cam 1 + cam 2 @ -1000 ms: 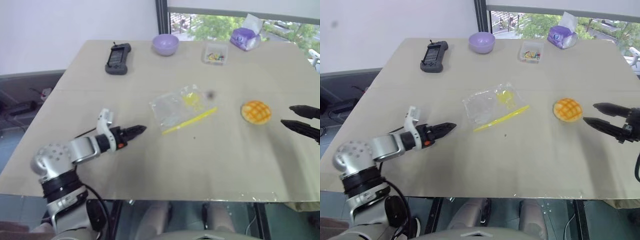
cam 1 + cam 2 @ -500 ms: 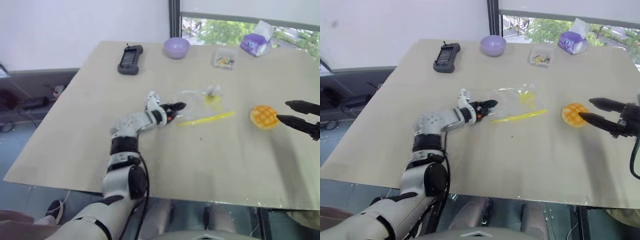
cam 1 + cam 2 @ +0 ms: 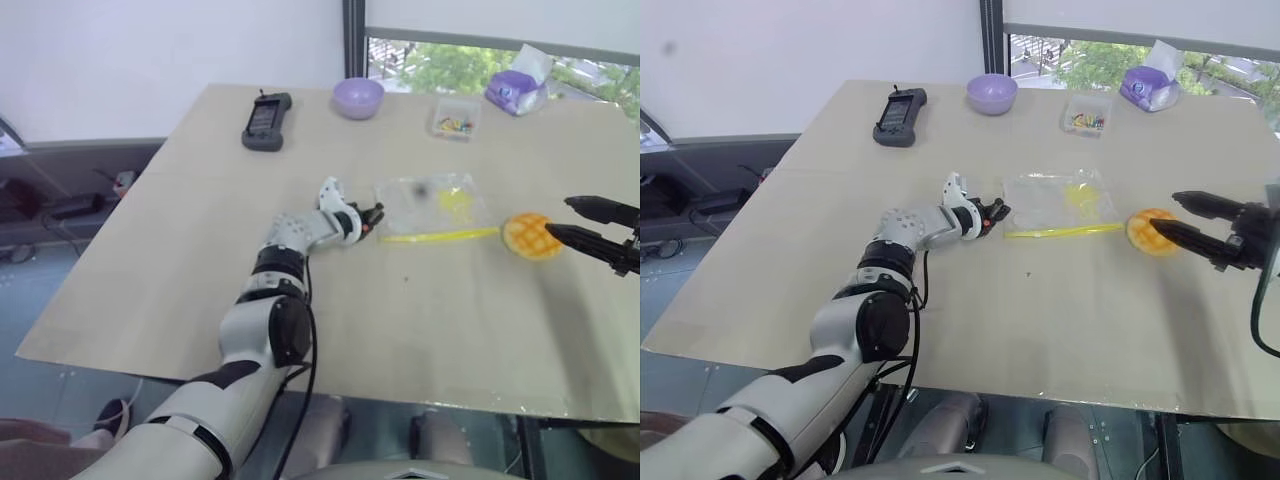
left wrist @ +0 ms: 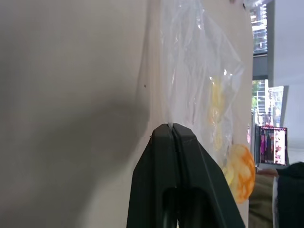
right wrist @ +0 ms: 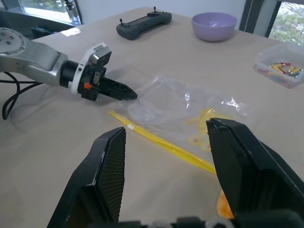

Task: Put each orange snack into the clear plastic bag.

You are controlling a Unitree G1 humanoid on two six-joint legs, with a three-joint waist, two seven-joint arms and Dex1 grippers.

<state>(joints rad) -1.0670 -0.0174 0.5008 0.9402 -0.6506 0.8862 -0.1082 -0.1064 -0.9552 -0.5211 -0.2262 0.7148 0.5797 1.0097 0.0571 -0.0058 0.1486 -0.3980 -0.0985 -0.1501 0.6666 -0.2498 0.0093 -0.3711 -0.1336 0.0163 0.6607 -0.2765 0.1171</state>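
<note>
- My left gripper (image 3: 1002,210) reaches across the tabletop (image 3: 940,330) with its jaws pressed fully together; in the left wrist view the two black fingers (image 4: 164,161) meet at their tips with a thin edge of film caught between them.
- So my left jaws are pinched on the near corner of the clear plastic bag (image 3: 1055,200), at the end away from the bun.
- The bag lies flat near the middle of the tabletop, its yellow seal strip (image 3: 1065,231) running along the edge nearest me, and a yellow printed patch (image 3: 1080,197) shows through the film.
- The orange snack (image 3: 1151,231) sits on the tabletop just past the far end of the seal strip, outside the bag, its criss-cross top facing up.
- My right gripper (image 3: 1176,217) hangs at the right side with its jaws standing apart and holding nothing; one fingertip lies above the bun and the other beside it, and I cannot tell whether either touches it.
- In the right wrist view my two right fingers (image 5: 107,171) frame the bag with a wide gap between them.
- At the far side of the tabletop stand a black handheld controller (image 3: 899,103), a purple bowl (image 3: 992,94), a small clear box of colourful bits (image 3: 1087,116) and a purple tissue pack (image 3: 1150,87).
</note>
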